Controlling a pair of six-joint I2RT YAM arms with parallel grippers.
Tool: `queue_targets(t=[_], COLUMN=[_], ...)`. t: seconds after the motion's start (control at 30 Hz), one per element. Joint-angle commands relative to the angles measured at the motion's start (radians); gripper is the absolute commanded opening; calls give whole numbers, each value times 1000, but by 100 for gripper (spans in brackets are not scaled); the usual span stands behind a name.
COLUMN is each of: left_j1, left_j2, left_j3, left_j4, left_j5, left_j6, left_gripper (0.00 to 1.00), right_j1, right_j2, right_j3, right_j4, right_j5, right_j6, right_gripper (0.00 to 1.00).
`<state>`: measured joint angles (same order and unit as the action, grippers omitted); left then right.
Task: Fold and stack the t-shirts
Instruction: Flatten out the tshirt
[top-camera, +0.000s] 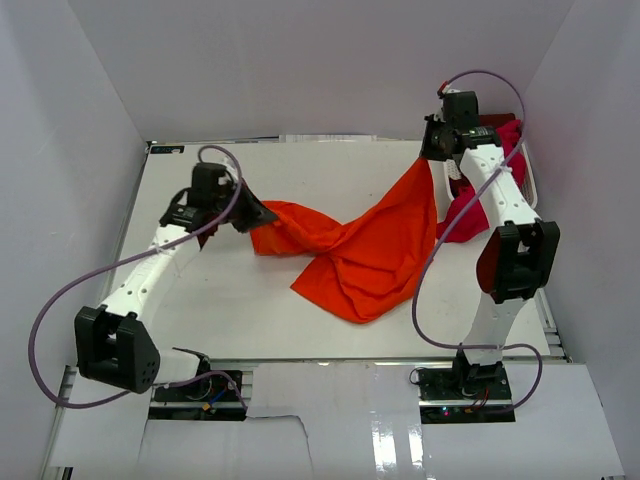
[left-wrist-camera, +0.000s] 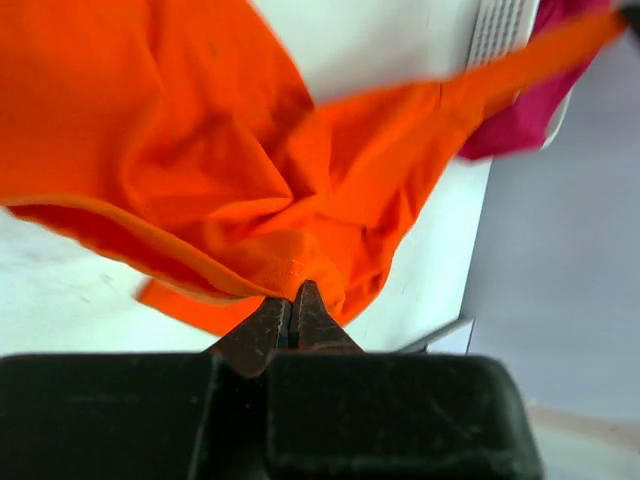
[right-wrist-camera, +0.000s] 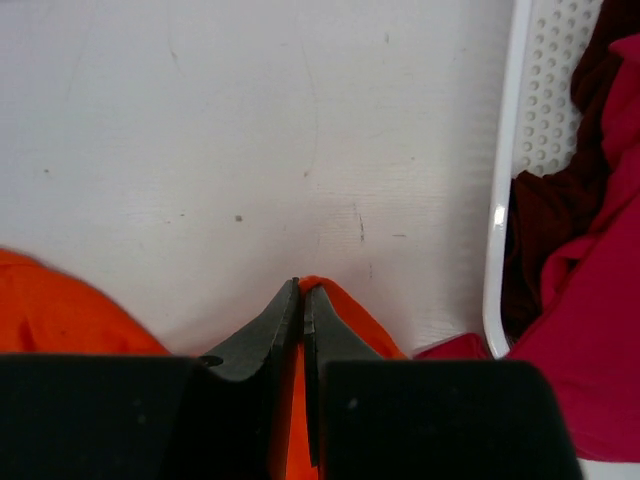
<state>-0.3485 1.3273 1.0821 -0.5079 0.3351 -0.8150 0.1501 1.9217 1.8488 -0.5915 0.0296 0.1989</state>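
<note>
A large bright orange t-shirt (top-camera: 360, 250) is stretched across the table between both arms, its lower part bunched on the surface. My left gripper (top-camera: 256, 214) is shut on the shirt's left edge; in the left wrist view (left-wrist-camera: 293, 290) the jaws pinch a fold of the orange t-shirt (left-wrist-camera: 200, 150). Raised at the back right, my right gripper (top-camera: 432, 152) is shut on the shirt's other end, and orange cloth (right-wrist-camera: 330, 300) shows between its jaws (right-wrist-camera: 302, 290). Crimson-magenta and dark red t-shirts (right-wrist-camera: 590, 270) lie in the basket (top-camera: 530, 180).
The white plastic lattice basket (right-wrist-camera: 545, 110) stands at the table's back right, beside the right arm. A magenta shirt (top-camera: 462, 215) hangs over its near rim onto the table. Grey walls enclose the table on three sides.
</note>
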Motion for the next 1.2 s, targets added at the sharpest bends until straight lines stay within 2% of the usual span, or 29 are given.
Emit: queue_targets(t=[0.0,0.2,0.3,0.5,0.67,0.83,1.0,1.07,1.17], left_j1=[146,409,451,467,467,467,467,467,468], left_j2=[-33,-7,13,36,55,27,-63,-100,-126], left_j3=[120,191,245,427,559,544,501,481,454], left_j4=[-76,-38,-21,-6,8,77,121,143,164], left_j5=[87,192,200,171,199,254,229,206,138], left_j6=[120,129,135,166,172,137,134,137,128], left_gripper=[0,0,0,0,0,0,0,0,0], right_j1=[-7,-11,-11,-11,-11,-7,-7,-7,-7], right_j2=[-93,-208,-245,-259,-354,-406,-542,-552,-498], right_j3=[-11,-92,-102,27,-14,-46,-232,-243,-185], right_j4=[48,107,133,90,186,228,429,463,391], right_j5=[39,37,1,-63,-108,-168,-134,-126,-96], right_j6=[-24,0,17,22,52,126,244,350,528], right_gripper=[8,8,8,8,8,8,8,8,8])
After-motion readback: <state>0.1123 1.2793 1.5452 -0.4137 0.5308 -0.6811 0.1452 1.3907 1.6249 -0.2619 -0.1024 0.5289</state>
